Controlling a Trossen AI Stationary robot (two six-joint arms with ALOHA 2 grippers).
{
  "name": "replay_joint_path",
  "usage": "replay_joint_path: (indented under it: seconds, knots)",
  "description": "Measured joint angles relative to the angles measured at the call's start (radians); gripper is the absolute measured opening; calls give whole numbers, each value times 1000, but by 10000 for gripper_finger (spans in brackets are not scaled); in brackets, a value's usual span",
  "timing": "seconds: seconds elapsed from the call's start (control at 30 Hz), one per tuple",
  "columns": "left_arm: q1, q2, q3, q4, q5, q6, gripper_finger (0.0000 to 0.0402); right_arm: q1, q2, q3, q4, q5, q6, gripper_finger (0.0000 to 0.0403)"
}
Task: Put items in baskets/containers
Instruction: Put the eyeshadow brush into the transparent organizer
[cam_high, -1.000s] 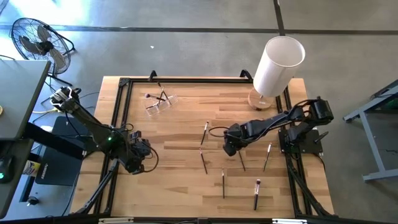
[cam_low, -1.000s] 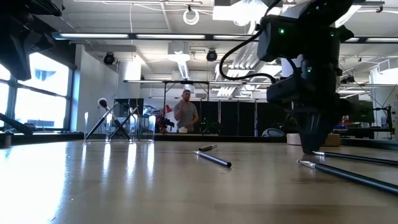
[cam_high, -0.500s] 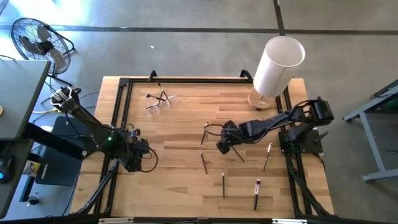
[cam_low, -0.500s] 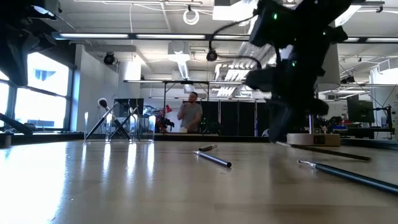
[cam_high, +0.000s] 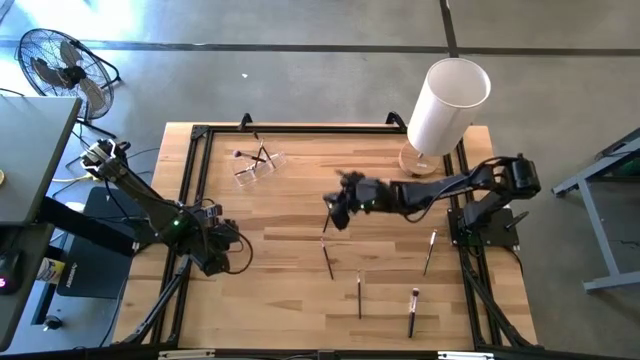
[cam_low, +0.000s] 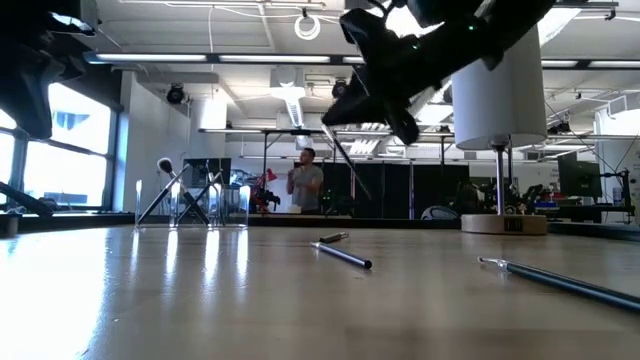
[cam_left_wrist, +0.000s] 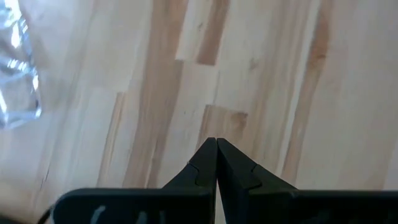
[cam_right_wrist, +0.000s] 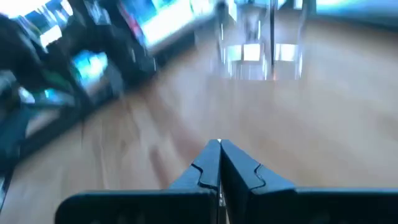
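- Two grippers: the right gripper (cam_high: 340, 208) is raised above the table (cam_high: 290, 300), fingers pressed on a thin brush (cam_low: 347, 170), between the clear cup (cam_high: 258, 163) and the white cylinder (cam_high: 447, 105).
- Left gripper (cam_left_wrist: 216, 144) waits low, near side of the cup, jaws together and empty.
- Five brushes (cam_high: 359, 295) lie on the wood, well apart from the cup.

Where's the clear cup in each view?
High: clear cup at the table's far left, brushes inside.
Low: at far left, near the tabletop's far edge.
Left wrist: only a clear glint at the picture's edge, cannot tell.
Right wrist: blurred, straight ahead.
Shared landmark: the white cylinder.
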Motion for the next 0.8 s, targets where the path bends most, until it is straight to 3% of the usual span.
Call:
replay_joint_path:
  seconds: [0.1,0.3,0.63,0.8]
  knots:
    - [0,-13,0,-37,0,-82,0,-62,2,7,127,-44,-98,0]
    - [0,-61,0,-76,-7,-220,0,-171,95,186,139,-217,-274,0]
    - [0,-78,1,-66,-48,-366,0,-225,455,655,146,-368,-587,0]
    - [0,-78,1,-61,-57,-458,0,-276,646,896,152,-425,-642,0]
